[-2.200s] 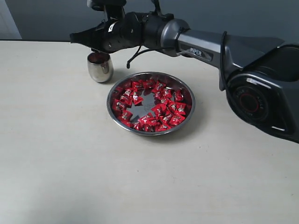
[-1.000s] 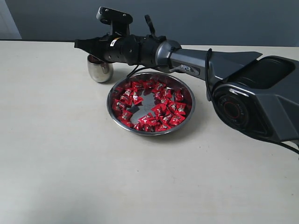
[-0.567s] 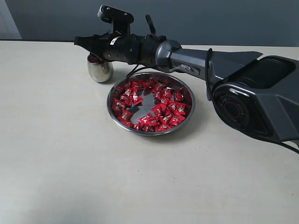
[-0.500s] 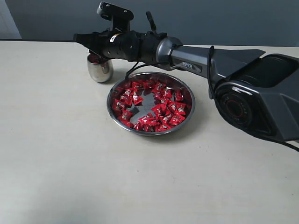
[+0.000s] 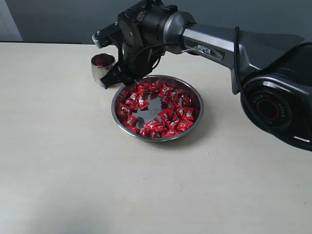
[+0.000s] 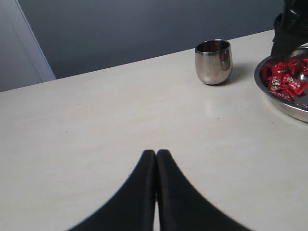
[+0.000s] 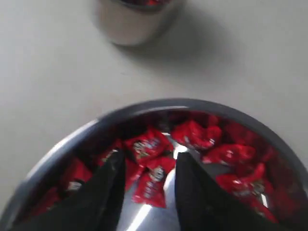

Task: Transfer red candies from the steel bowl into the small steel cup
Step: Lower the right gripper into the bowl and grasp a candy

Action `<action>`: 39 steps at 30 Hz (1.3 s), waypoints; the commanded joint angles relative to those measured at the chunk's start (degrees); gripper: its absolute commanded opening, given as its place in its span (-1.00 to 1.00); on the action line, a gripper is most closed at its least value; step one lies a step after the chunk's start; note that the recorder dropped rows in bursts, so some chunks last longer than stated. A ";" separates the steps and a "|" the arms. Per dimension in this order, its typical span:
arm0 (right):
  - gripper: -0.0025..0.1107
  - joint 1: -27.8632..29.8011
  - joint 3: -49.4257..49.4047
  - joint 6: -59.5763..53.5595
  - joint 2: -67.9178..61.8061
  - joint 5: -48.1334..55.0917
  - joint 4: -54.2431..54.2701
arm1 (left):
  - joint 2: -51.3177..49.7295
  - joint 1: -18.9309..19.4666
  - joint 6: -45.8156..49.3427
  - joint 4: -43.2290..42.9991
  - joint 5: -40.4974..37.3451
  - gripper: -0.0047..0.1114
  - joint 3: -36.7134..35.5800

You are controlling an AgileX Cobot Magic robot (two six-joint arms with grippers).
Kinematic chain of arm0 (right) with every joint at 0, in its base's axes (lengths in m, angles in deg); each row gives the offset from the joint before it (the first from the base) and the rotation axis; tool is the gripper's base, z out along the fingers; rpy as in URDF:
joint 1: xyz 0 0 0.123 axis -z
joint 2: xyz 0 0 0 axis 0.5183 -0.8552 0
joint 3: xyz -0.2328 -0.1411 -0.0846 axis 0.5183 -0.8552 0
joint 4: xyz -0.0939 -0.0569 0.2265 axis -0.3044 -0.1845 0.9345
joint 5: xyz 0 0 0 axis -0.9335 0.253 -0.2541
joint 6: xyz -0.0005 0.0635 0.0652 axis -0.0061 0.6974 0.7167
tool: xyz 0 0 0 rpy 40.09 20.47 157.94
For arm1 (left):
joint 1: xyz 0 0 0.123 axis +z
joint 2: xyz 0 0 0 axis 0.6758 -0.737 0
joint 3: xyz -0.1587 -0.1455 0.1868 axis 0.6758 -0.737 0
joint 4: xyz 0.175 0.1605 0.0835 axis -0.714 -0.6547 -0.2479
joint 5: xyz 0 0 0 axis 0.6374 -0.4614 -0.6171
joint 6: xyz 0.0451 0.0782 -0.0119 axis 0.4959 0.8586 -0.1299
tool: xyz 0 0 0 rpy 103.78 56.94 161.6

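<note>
The steel bowl [image 5: 195, 95] sits mid-table, holding many red candies [image 5: 165, 115] around a bare centre. The small steel cup [image 5: 103, 69] stands just beyond its far left rim, with red candies showing inside. My right gripper [image 5: 121, 78] hangs open over the bowl's rim nearest the cup; in its wrist view the gripper [image 7: 148, 161] has a gap between its two fingers, with a red candy [image 7: 153, 184] lying on the bowl floor [image 7: 144, 214] between them. My left gripper [image 6: 156, 154] is shut and empty over bare table, with the cup [image 6: 213, 61] and bowl [image 6: 284, 103] farther off.
The cream table [image 5: 73, 170] spreads all around the bowl and cup. The right arm reaches in from the upper right. A dark wall [image 5: 58, 19] runs behind the table's far edge.
The right arm has swung from over the cup back toward the bowl and tipped its gripper downward over the bowl's rim. The left gripper's earlier state is not shown.
</note>
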 commanded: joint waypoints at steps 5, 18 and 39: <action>-0.34 0.33 -0.01 3.53 -1.93 2.16 -5.20 | 0.25 -0.02 -0.31 0.07 0.39 -0.91 0.06; -0.34 0.33 -0.01 3.53 -3.92 3.66 -2.70 | 0.25 -0.02 -0.31 0.07 0.39 -0.91 0.06; -0.34 0.33 -0.01 3.53 -6.47 3.18 -1.58 | 0.25 -0.02 -0.31 0.07 0.39 -0.91 0.06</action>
